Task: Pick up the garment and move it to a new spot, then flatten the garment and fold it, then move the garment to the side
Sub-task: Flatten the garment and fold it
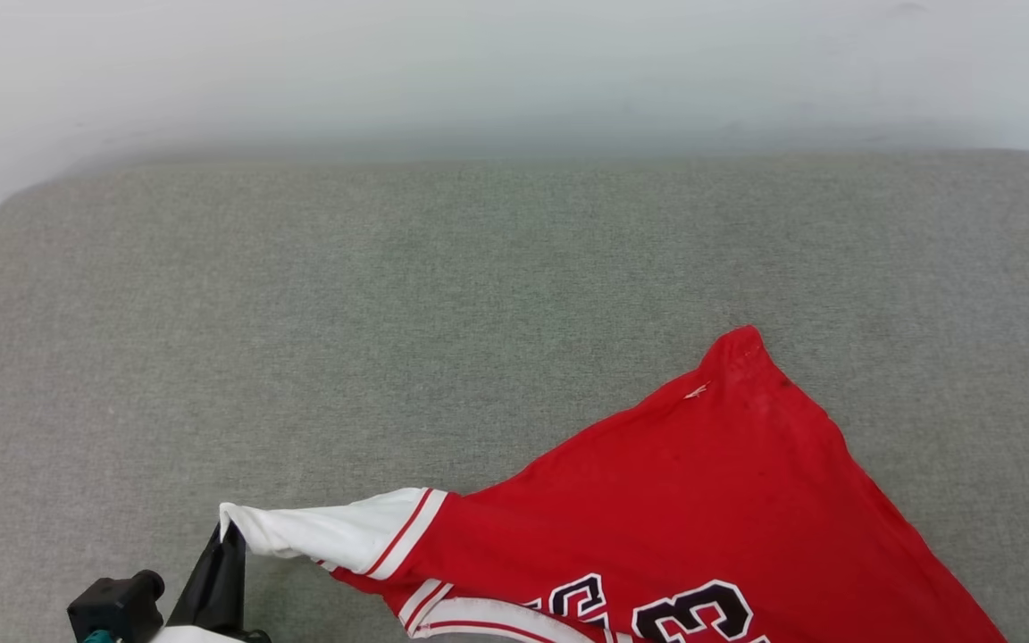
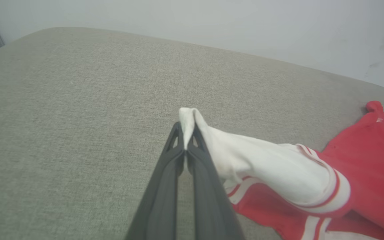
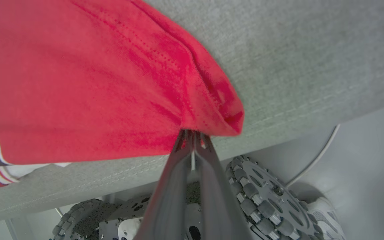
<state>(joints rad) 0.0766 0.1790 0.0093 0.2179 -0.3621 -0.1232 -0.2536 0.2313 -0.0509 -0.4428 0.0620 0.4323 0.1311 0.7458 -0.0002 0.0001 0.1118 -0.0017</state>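
On the left gripper (image 2: 187, 129) we see two long, slim fingers (image 2: 165, 186) of matt dark grey, each with small triangular openings near its tip. In the head view we find a boxy black housing (image 1: 117, 605) beside them, with a speck of teal (image 1: 99, 636) and a white casing (image 1: 197, 635) at the base. The right gripper (image 3: 193, 133) has the same dark fingers with slotted tips, and below we make out grey wheels (image 3: 262, 190) ringed with small rollers, a hub plate (image 3: 272, 186) pierced by oval holes, and pale metal plates (image 3: 125, 226).
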